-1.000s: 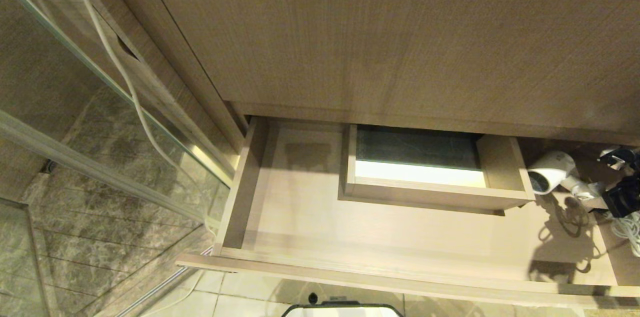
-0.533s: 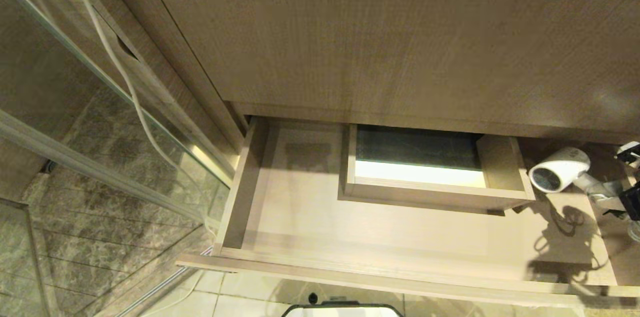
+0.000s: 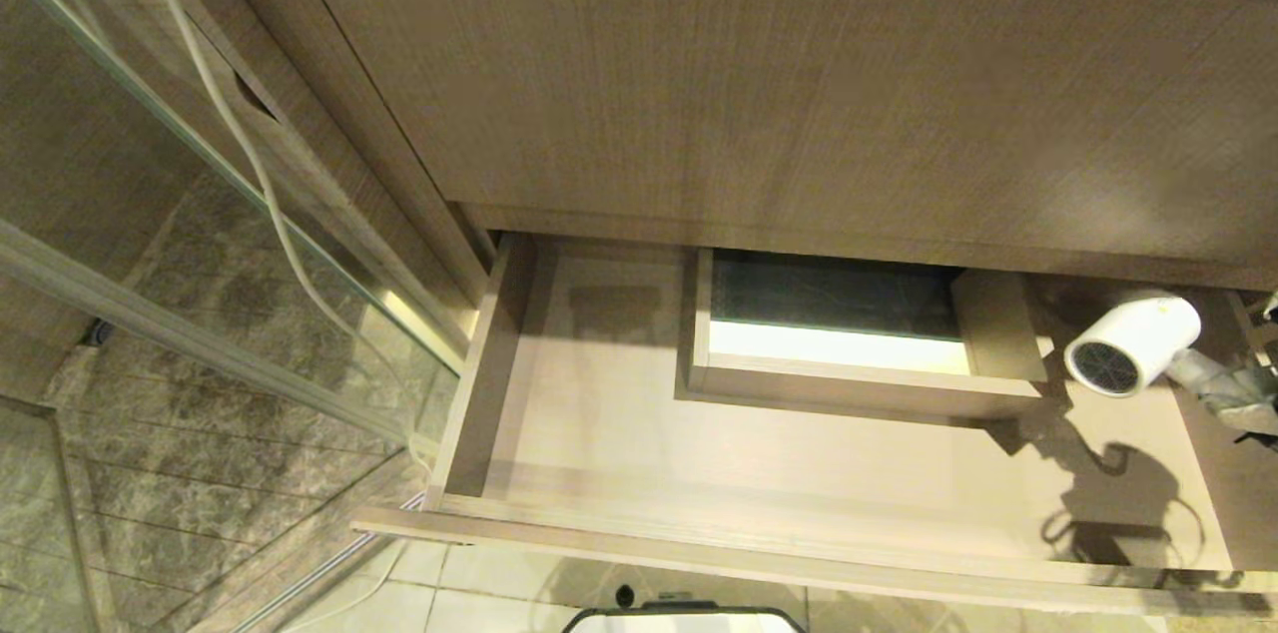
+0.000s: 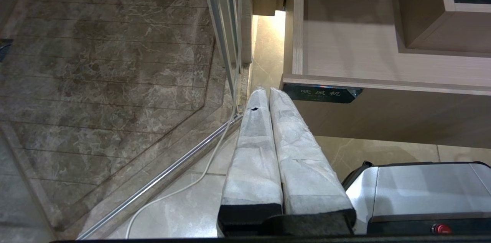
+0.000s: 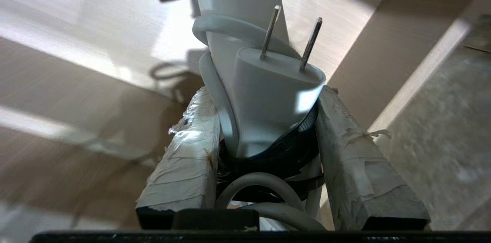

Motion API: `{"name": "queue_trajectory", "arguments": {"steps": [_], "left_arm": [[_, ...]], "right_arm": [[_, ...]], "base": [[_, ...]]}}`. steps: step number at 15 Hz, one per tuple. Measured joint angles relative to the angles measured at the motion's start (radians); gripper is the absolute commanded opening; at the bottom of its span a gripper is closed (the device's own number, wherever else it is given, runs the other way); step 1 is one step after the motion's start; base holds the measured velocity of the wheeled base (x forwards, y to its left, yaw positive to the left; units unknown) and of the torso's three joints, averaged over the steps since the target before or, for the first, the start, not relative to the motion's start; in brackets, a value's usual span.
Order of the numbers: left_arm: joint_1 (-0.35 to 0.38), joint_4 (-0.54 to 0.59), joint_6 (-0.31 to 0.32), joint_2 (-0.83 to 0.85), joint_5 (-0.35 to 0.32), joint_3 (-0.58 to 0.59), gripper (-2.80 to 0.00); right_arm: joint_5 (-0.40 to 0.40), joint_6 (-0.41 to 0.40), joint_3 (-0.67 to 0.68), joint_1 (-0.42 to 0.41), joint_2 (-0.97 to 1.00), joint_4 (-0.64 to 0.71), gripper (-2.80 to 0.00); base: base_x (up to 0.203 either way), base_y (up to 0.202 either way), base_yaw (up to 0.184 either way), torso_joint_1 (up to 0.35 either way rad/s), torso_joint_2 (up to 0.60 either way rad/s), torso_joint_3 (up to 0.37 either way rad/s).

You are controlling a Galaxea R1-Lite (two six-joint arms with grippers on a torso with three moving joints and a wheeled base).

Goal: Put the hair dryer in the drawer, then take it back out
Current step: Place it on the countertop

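At the right edge of the frame, the right gripper (image 5: 268,120) clasps the dryer (image 3: 1133,343) by its handle and plug, above the open drawer (image 3: 699,453). Best to lift straight, keeping the cord clear of the rim. The left gripper (image 4: 264,93) is clenched, empty.
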Motion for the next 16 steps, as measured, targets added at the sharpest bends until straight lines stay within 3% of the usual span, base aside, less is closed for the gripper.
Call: {"name": "queue_trajectory", "arguments": {"steps": [7,16], "left_arm": [[0.000,0.000,0.000,0.000,0.000,0.000,-2.80],[0.000,0.000,0.000,0.000,0.000,0.000,-2.80]], "right_arm": [[-0.001,-0.002,0.150,-0.003,-0.224,0.001,-2.80],[-0.006,0.006,0.172,-0.001,-0.358,0.008,-2.80]], "base": [[0.000,0.000,0.000,0.000,0.00,0.000],[0.000,0.000,0.000,0.000,0.00,0.000]]}}
